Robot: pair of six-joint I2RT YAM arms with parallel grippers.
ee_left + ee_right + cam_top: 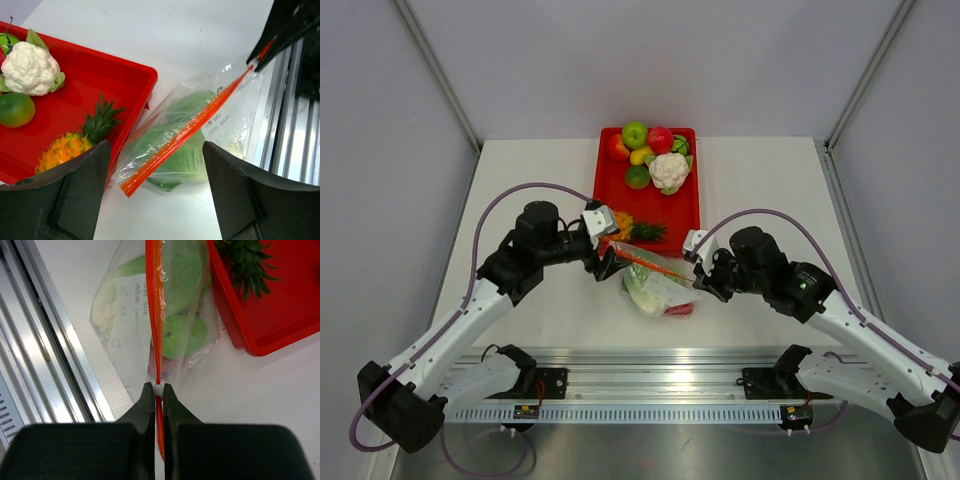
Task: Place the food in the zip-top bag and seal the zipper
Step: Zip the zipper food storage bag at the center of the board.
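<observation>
Step in hand: sealing, as I judge it. The food sits inside the bag [660, 286]: lettuce [642, 290] and a long, flat red piece, like meat, show through the plastic. A second green piece lies behind the film in the right wrist view; I can't tell if it's the cucumber.

Bag position: on the surface just beside the near edge of the red tray [682, 215], between the two claws, mouth end lifted off the surface.

Right claw [156, 389]: pinched tight on one end of the zipper [154, 315], holding the strip taut.

Left claw [156, 161]: fingers wide apart and gripping nothing. The free end of the strip lies in the gap between them, touching neither.

Whether the strip is pressed shut along its whole length, I can't tell.

Next move calls for: left claw closing on the strip at its free end, then sliding toward the right claw with steady pinch while the right holds firm.

Pose: both arms reach forward and bend inward, wrists facing each other across the bag.
</observation>
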